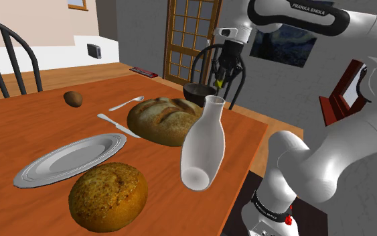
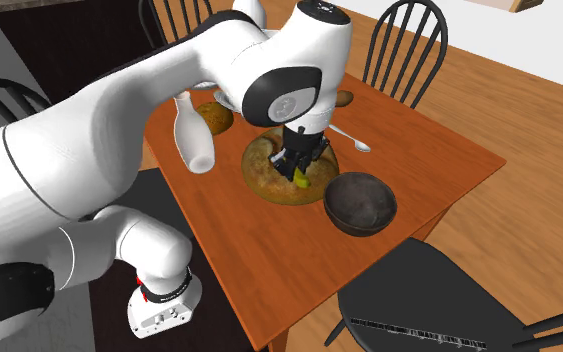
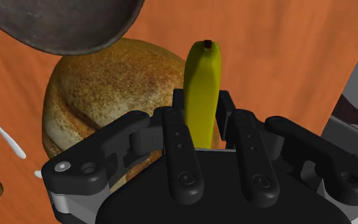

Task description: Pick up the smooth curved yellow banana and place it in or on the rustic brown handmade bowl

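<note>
The wrist view shows the jaws clasping the yellow banana (image 3: 202, 89), while the second exterior view shows the dark bowl (image 2: 361, 205) near them.

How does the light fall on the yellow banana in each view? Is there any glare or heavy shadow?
Shoulder view: the curved yellow banana is a bright spot in the all-black gripper. Second exterior view: it looks duller, greenish, above the round brown loaf. Wrist view: evenly lit, no glare, dark tip.
</note>
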Controlling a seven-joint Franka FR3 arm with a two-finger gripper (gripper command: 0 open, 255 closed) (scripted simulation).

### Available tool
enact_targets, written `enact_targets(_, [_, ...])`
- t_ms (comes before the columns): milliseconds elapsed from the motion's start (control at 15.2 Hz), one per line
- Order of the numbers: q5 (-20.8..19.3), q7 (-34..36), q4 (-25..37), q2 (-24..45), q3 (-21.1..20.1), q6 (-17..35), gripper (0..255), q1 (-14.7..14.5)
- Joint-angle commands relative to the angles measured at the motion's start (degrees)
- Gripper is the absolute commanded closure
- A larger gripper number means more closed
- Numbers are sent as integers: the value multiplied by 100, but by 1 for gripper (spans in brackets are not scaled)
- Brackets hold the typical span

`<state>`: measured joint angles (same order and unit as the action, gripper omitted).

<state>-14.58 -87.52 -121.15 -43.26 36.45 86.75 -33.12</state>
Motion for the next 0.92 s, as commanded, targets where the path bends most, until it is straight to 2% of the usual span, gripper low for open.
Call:
enact_targets(0, [24,-240,415,439,349,79,255,-203])
enact_targets(198, [164,-615,1001,1096,926,203,255,-546])
enact_targets(396, [466,-1078,1658,1847,1653,283,255,-970])
enact_targets(528, [814,-1472,2144,2450,2305,302,255,-1337])
enact_targets(660, [1404,-2010,2654,3235,3191,272,255,-1779])
enact_targets(858, [1315,-1970,2362,3130,3093,510,255,-1706])
